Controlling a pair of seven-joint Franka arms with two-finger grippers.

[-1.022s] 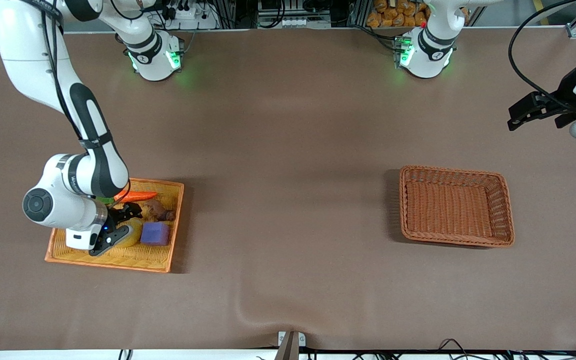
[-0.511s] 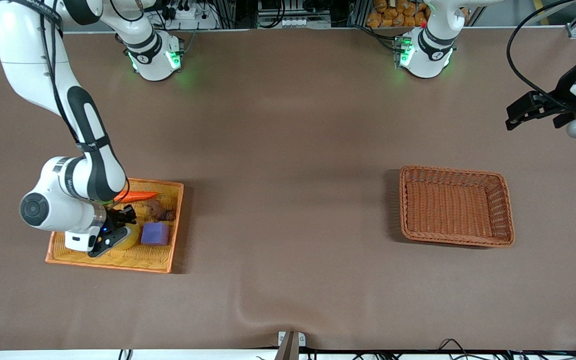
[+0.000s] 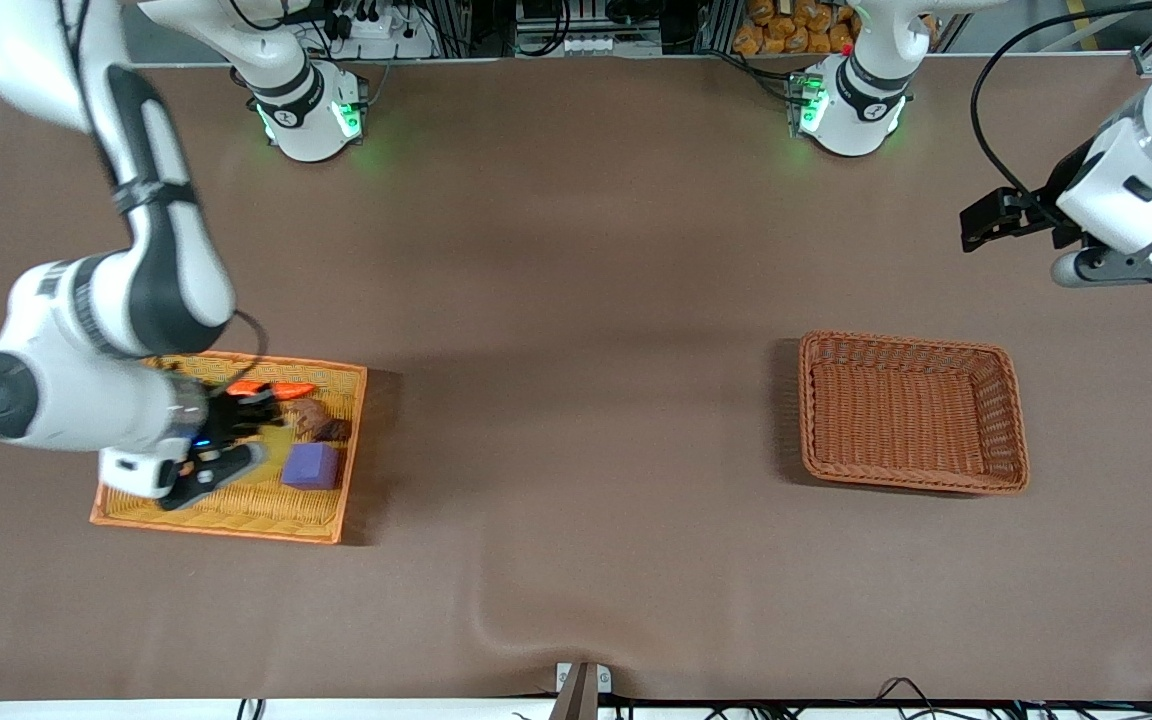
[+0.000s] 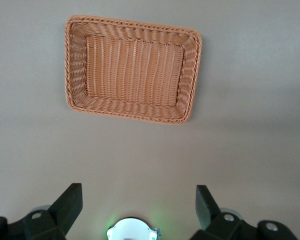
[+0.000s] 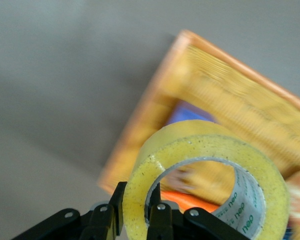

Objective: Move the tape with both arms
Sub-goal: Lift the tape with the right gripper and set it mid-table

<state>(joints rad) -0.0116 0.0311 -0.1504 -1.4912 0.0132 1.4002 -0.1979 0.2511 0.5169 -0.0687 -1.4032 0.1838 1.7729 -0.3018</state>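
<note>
My right gripper (image 5: 136,200) is shut on the wall of the yellowish tape (image 5: 205,170), one finger inside the grey core and one outside. In the front view the right gripper (image 3: 231,440) hangs in the air over the orange tray (image 3: 236,525), and the tape is partly hidden under it there. My left gripper (image 4: 139,200) is open and empty, up in the air over bare table at the left arm's end. It shows in the front view (image 3: 986,218), over table between that arm's base and the brown basket (image 3: 911,410).
The tray holds a purple cube (image 3: 311,465), an orange carrot (image 3: 271,388) and a brown object (image 3: 318,420). The brown wicker basket (image 4: 132,70) holds nothing. A ridge in the table cover (image 3: 536,620) lies near the front edge.
My right gripper has risen from the tray floor with the tape in it. My left gripper has moved toward the middle of the table.
</note>
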